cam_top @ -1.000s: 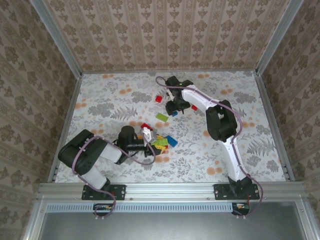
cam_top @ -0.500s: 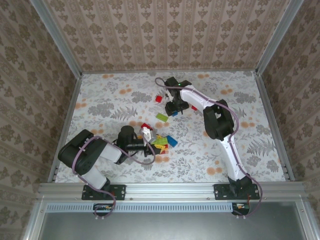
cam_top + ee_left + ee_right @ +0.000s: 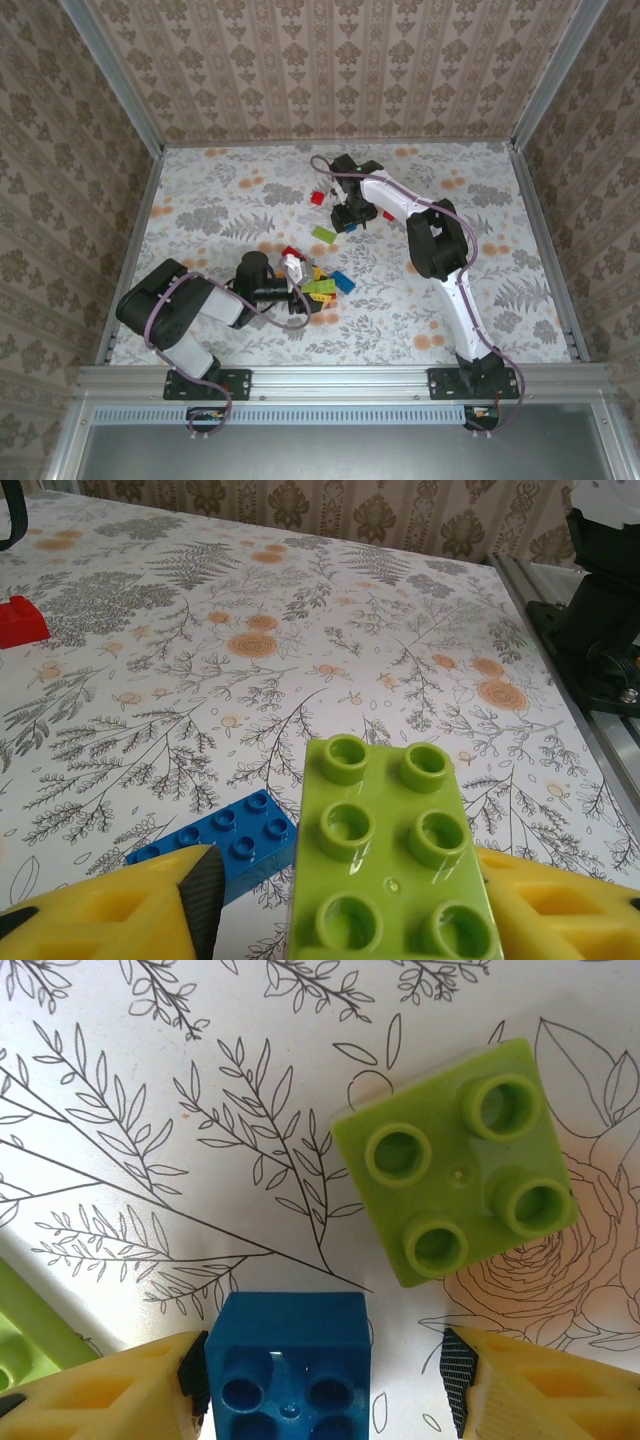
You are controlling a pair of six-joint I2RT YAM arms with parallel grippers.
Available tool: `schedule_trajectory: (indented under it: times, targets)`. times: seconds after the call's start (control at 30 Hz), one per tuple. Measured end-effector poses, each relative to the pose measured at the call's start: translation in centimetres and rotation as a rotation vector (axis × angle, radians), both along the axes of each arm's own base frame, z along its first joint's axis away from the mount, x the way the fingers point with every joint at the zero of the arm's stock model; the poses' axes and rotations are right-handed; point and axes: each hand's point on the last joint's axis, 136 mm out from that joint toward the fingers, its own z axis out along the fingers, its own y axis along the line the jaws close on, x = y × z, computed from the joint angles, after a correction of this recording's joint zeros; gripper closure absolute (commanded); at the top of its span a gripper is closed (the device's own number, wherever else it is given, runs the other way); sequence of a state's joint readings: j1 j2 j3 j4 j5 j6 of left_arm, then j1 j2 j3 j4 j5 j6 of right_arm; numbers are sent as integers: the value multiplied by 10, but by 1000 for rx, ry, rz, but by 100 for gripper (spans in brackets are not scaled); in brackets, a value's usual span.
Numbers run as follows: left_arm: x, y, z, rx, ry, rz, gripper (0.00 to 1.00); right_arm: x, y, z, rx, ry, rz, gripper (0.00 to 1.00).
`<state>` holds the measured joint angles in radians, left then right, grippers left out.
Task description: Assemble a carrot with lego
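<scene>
Right end effector (image 3: 322,1375) edged left; wrist view reveals blue brick (image 3: 288,1355).

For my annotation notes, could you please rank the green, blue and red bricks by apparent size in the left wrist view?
1. Green brick: largest, though nearest the camera.
2. Blue brick: partly hidden.
3. Red brick: smallest, but farthest away and cut off.
</scene>
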<state>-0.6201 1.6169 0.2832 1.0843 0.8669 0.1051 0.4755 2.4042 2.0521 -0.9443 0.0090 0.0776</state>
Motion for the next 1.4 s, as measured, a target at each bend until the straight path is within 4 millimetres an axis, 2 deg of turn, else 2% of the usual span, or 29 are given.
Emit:
schedule_trajectory:
  times: [0.1, 0.3, 0.63, 0.7, 0.97, 1.13, 1.4]
  targets:
    - [0, 0, 0, 0, 0, -1, 36, 0, 0, 0, 7, 3, -4, 38]
    - [0, 0, 0, 0, 0, -1, 38, 2, -3, 0, 19, 9, -14, 50]
    - [0, 0, 0, 0, 0, -1, 39, 2, -4, 0, 26, 13, -17, 56]
    - [0, 0, 0, 0, 0, -1, 39, 0, -2, 1, 35, 17, -17, 55]
    - [0, 0, 0, -1, 0, -1, 40, -12, -2, 6, 58, 45, -26, 42]
    - [0, 0, 0, 0, 0, -1, 41, -18, -5, 0, 53, 64, -32, 42]
    - [0, 0, 0, 0, 0, -1, 41, -17, -3, 1, 78, 65, -37, 43]
